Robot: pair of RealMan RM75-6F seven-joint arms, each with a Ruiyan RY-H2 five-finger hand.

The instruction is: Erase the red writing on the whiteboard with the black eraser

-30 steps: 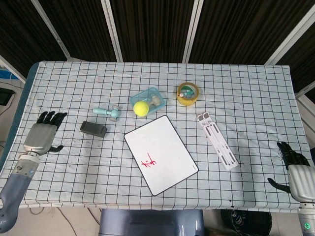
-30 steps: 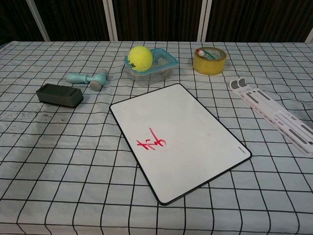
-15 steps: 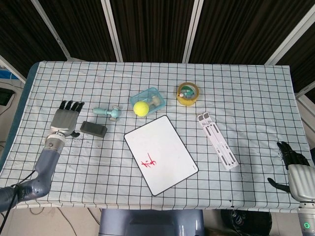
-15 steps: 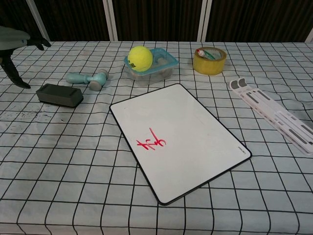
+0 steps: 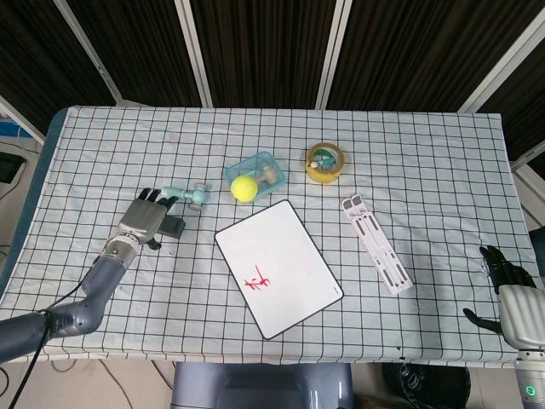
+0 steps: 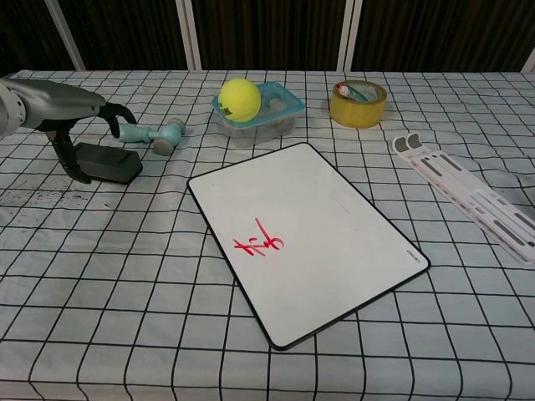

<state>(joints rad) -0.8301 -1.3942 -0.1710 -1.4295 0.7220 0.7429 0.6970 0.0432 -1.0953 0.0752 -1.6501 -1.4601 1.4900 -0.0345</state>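
Observation:
The black eraser [image 6: 111, 162] lies on the checked cloth left of the whiteboard [image 6: 334, 209]; in the head view only its right end [image 5: 175, 227] shows. My left hand [image 5: 145, 218] hovers over the eraser, fingers spread, the thumb [image 6: 63, 156] hanging by its left end and the fingers [image 6: 114, 114] arched above the far side, holding nothing. Red writing [image 6: 259, 243] sits on the whiteboard's lower left part [image 5: 257, 280]. My right hand [image 5: 513, 296] hangs open above the table by its right front corner, far from the whiteboard [image 5: 294, 247].
A teal roller [image 6: 152, 134] lies just behind the eraser. A tennis ball [image 5: 243, 187] sits in a blue tub [image 5: 264, 165]. A yellow tape roll [image 5: 326, 162] lies behind the board and a white folding stand [image 5: 377, 255] to its right.
My left hand has swept in from the table's left edge to above the eraser, covering most of it in the head view. The right hand has not moved.

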